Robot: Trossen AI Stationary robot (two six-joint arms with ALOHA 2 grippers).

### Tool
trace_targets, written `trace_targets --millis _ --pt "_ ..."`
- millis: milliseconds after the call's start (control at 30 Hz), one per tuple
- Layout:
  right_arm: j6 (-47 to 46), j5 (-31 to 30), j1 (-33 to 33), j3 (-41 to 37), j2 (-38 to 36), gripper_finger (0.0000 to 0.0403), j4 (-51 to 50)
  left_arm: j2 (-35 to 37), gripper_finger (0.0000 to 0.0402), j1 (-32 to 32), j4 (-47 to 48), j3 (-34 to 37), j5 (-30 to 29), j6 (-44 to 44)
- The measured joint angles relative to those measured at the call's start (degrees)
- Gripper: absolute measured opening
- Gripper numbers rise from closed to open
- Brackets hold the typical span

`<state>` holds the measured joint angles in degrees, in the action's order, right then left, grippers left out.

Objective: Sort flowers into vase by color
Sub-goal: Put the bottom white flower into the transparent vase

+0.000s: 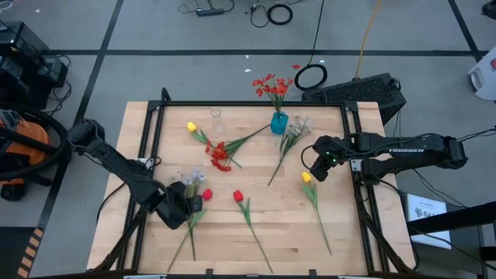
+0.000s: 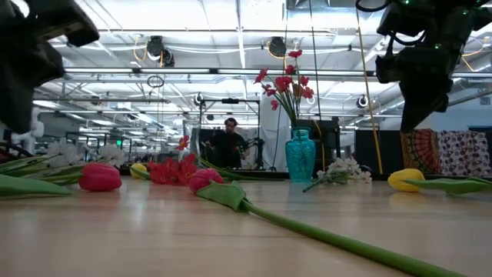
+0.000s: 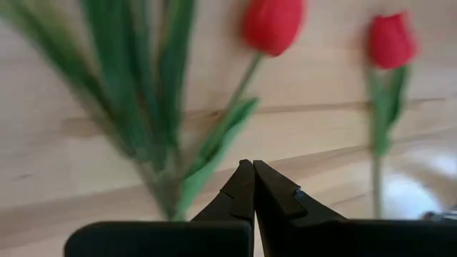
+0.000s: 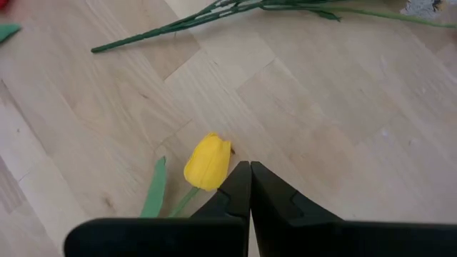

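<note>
Flowers lie flat on the wooden table. My left gripper is shut and hovers above the green stems beside a red tulip and a pale white spray. A second red tulip lies just to the right. My right gripper is shut and hangs above a yellow tulip's head. A teal vase holds red sprays upright. Another yellow tulip, a red spray and a white spray lie toward the far side.
A small clear glass vase stands near the far edge, left of the teal vase. A black frame rail borders the table. A bare strip of wood lies between the near red tulip's stem and the yellow tulip's stem. A person is in the room beyond.
</note>
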<state>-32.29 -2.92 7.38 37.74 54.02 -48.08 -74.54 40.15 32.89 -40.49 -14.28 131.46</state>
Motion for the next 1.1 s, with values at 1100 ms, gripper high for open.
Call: trace_targets --millis 1100 --pt "-1.51 -1.56 0.02 0.00 0.00 0.0000 0.27 -1.14 0.0021 -0.03 3.13 0.04 -0.64 -10.52"
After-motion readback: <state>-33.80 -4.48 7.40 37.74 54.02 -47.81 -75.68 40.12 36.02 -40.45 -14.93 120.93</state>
